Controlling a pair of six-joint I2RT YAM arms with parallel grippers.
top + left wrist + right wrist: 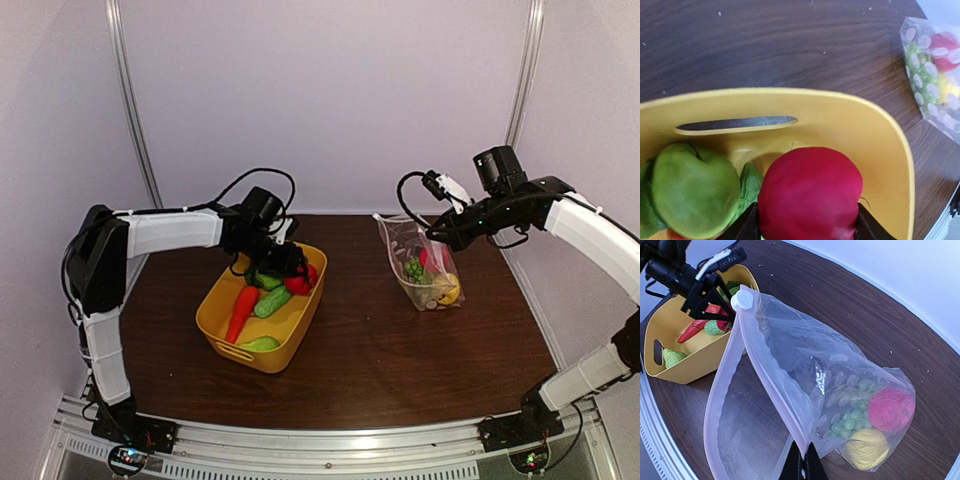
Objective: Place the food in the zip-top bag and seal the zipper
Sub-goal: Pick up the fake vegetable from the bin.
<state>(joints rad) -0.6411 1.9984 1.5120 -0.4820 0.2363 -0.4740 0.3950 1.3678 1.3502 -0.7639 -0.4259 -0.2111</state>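
My left gripper [290,268] is down in the yellow tub [262,358], its fingers [745,227] pressed against both sides of a red apple [810,195]. Beside the apple lies a round green fruit [695,190]. An orange carrot [240,312] and a cucumber [272,301] are also in the tub. My right gripper [802,465] is shut on the mouth edge of the zip-top bag [790,370], pinching the pale zipper [767,365] and holding the mouth up and open. Inside the bag lie a red apple [891,409], a lemon [867,447] and grapes [850,417].
The bag [420,260] stands on the dark wooden table to the right of the tub, with bare table between them. A white slider [744,300] sits at the far end of the zipper. Pale walls close the table at the back and sides.
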